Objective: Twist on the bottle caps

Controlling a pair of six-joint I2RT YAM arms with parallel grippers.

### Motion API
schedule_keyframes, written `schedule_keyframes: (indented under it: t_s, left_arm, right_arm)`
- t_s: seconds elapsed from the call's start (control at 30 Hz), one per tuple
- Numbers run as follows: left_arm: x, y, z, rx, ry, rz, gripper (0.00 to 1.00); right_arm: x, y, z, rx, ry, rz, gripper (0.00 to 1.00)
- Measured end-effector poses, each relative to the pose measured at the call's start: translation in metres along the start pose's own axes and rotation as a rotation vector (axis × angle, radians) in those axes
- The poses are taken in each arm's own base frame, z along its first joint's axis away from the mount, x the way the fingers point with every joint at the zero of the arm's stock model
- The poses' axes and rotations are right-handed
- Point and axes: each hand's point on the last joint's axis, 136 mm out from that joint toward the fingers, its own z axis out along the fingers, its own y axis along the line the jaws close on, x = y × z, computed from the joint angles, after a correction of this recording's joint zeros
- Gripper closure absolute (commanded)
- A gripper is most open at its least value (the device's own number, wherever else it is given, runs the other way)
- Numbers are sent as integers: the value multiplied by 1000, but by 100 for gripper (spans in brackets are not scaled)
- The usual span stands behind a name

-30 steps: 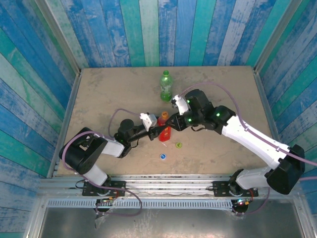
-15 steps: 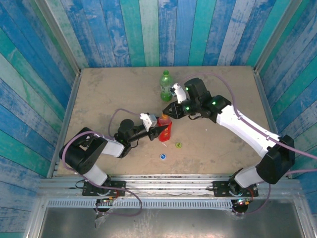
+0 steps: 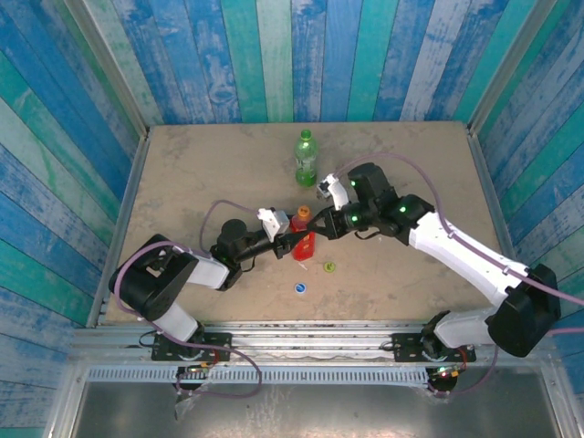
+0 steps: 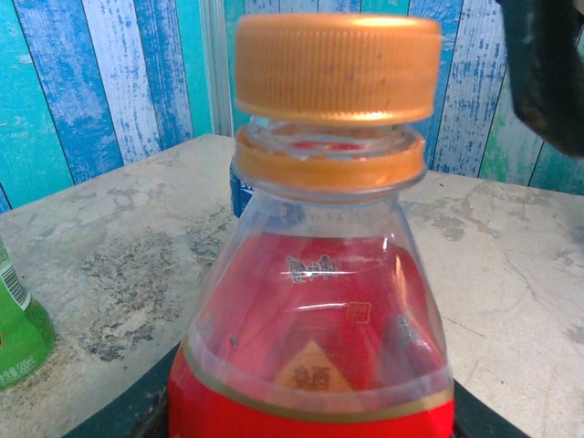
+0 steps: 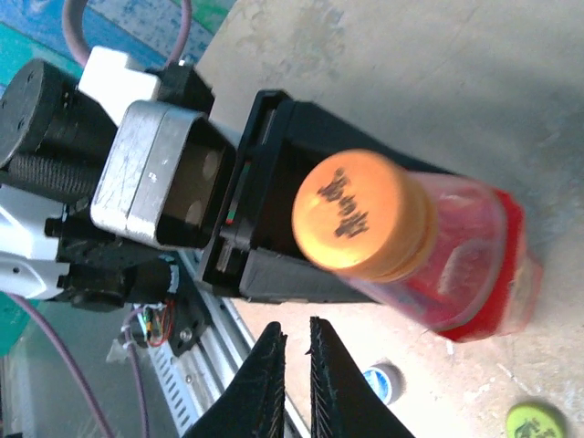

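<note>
My left gripper (image 3: 294, 240) is shut on the red bottle (image 4: 310, 365), which leans a little over the table. The orange cap (image 4: 338, 68) sits on its neck, with some bare neck showing above the orange collar ring. My right gripper (image 5: 294, 339) is shut and holds nothing, its tips just beside the orange cap (image 5: 360, 212) and off it. The yellow-green cap (image 3: 329, 266) and the blue cap (image 3: 299, 288) lie loose on the table in front of the red bottle (image 3: 306, 243). Behind it the tall green bottle (image 3: 306, 157) stands upright.
A bit of blue label (image 4: 239, 190) peeks out behind the red bottle in the left wrist view. Painted plank walls (image 3: 274, 55) close the table on three sides. Bare tabletop (image 3: 201, 164) lies to the far left and far right.
The right gripper had lifted away toward the green bottle, then came back beside the orange cap, and its jaws closed fully. The left gripper kept its hold on the red bottle.
</note>
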Motion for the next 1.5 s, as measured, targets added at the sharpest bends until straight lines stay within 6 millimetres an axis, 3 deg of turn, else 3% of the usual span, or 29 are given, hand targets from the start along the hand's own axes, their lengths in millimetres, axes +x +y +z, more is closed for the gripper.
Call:
schedule_keyframes:
  t_s: [0.17,0.33,0.5,0.73,1.0,1.17,1.3,1.37,1.43,1.5]
  left_arm:
    - [0,0,0,0,0,0,53]
    - [0,0,0,1,0,1,53]
    - [0,0,0,2,0,1,53]
    - [0,-2,-2,5,-5,21,53]
    - [0,-4,-3,6,-9,29,54]
    - [0,-2,-4,-5,-3,33,54]
    - [-3,-1,-7,-28,18,76,54]
    - [-6,-1,-9,-41,29,113,53]
    - [-11,-4,-11,-46,37,155,52]
    - [-17,-7,-13,-46,39,198,52]
  right_arm:
    - [-10,-4,-7,30,-38,-7,69]
    - [-35,-10,-9,46,-82,-3,70]
    - [-49,-16,6,32,-67,7,77]
    - [-43,-14,7,4,-71,-1,85]
    - [-13,1,-3,-27,-74,-16,86]
    - [4,18,-5,-54,-32,-55,74]
    - [-1,19,-25,1,-75,-149,58]
    - [-7,21,-39,48,-104,-222,44]
    - [-15,24,-52,90,-141,-290,36]
    - [-21,27,-66,127,-183,-375,35]
